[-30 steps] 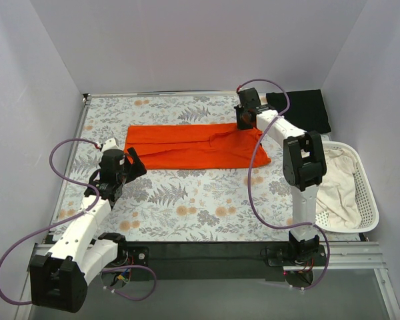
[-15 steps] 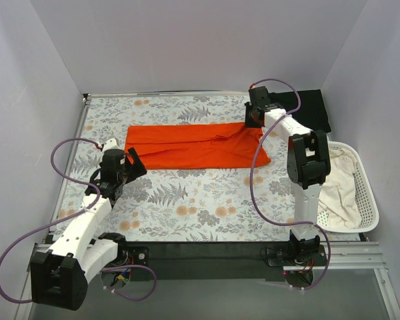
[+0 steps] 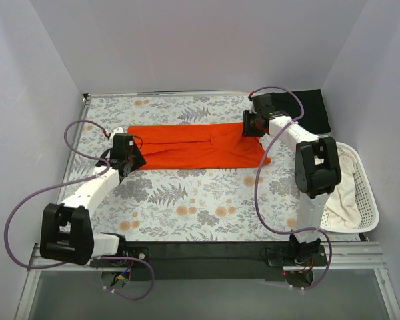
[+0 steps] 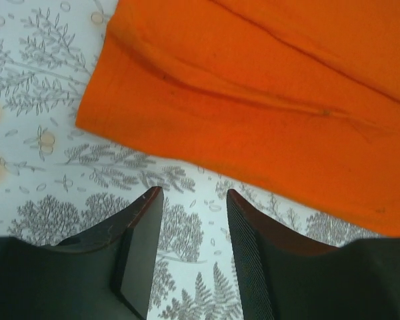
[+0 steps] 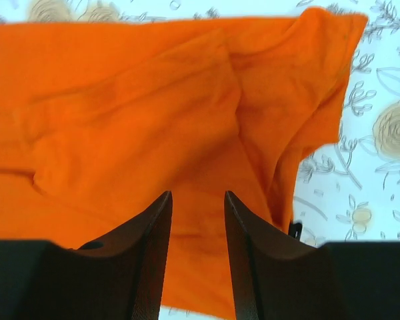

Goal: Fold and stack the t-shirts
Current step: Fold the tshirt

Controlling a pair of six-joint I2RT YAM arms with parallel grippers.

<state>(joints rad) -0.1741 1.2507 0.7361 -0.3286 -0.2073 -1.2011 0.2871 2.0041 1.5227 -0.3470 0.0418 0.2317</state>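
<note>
The orange t-shirt (image 3: 193, 147) lies folded into a long flat band across the middle of the floral tablecloth. The black t-shirt (image 3: 312, 110) lies at the back right corner. My left gripper (image 3: 135, 159) is open and empty at the orange shirt's left end. In the left wrist view, the left gripper (image 4: 193, 200) is over bare cloth just short of the shirt's edge (image 4: 267, 100). My right gripper (image 3: 247, 125) is open and empty over the shirt's right end. In the right wrist view, orange fabric (image 5: 133, 107) shows between the fingers of the right gripper (image 5: 197, 200).
A white slatted basket (image 3: 367, 200) holding pale cloth stands at the right edge of the table. White walls close in the back and both sides. The right arm's purple cable (image 3: 257, 180) hangs over the shirt's right end.
My left gripper has moved only slightly at the orange shirt's left end. My right gripper has shifted from the shirt's far right corner to just over its right end.
</note>
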